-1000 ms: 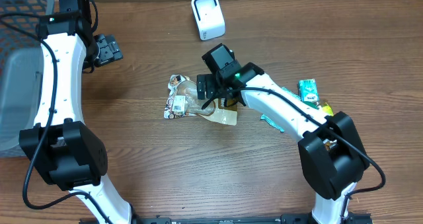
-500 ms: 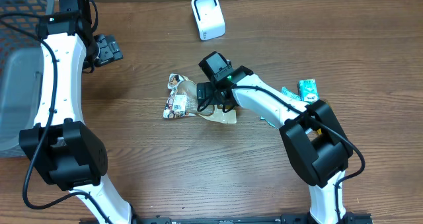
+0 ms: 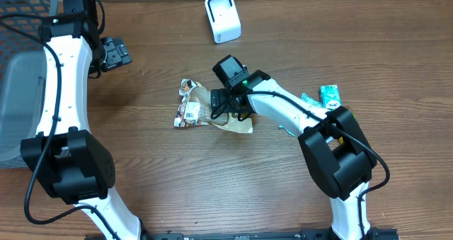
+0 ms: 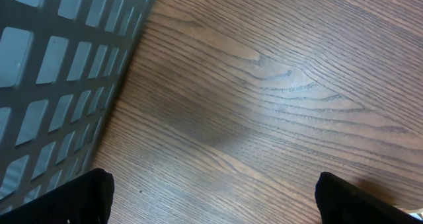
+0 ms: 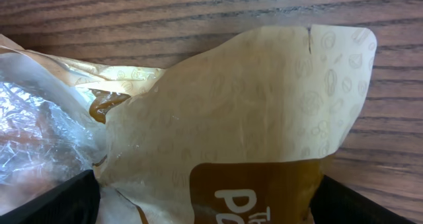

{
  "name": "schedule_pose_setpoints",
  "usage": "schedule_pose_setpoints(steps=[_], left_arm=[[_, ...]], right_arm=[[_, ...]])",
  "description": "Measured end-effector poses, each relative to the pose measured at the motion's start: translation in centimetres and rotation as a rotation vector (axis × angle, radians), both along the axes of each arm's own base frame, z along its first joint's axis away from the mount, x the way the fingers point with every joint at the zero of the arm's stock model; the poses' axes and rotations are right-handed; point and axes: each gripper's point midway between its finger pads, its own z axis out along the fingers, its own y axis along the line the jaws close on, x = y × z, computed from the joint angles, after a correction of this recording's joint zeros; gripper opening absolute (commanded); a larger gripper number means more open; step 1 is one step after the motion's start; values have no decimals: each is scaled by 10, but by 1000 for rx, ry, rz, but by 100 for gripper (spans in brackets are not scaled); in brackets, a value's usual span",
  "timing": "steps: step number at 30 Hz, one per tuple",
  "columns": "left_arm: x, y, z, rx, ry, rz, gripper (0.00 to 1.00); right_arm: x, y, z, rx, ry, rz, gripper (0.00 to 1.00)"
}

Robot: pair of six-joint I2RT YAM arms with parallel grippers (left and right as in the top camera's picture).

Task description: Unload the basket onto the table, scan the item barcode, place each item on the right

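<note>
The item is a tan and brown snack bag (image 3: 202,107) with a clear window, lying flat mid-table; a small white label (image 3: 190,112) shows at its left end. My right gripper (image 3: 228,104) is down over the bag's right part. In the right wrist view the bag (image 5: 251,118) fills the frame and the right gripper (image 5: 210,209) stands open, one dark finger on each side of the bag. The white scanner (image 3: 222,18) stands at the back. My left gripper (image 3: 115,54) is far left and open; in the left wrist view the left gripper (image 4: 213,201) has only bare wood between its fingers.
A grey slatted basket (image 3: 18,63) takes the left edge and shows as a basket wall (image 4: 59,65) beside the left gripper. A green packet (image 3: 330,95) and other small wrappers lie to the right of the right arm.
The right gripper has moved down onto the bag, with its forearm swinging round. The left arm has stayed still.
</note>
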Motion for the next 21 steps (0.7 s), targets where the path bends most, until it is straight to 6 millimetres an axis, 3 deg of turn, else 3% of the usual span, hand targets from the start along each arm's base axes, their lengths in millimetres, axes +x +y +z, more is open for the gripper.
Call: schedule_pose_setpoints(steps=[4, 9, 11, 16, 21], left_arm=[[0, 0, 0, 0, 0, 0, 100], [0, 0, 0, 0, 0, 0, 100], [0, 0, 0, 0, 0, 0, 100], [0, 0, 0, 0, 0, 0, 100], [0, 0, 0, 0, 0, 0, 100]], right_arm=[[-3, 1, -3, 6, 18, -7, 73], [-3, 1, -3, 6, 20, -8, 69], [-2, -1, -3, 2, 25, -13, 61], [3, -15, -4, 18, 73, -49, 59], [9, -27, -8, 27, 87, -80, 47]])
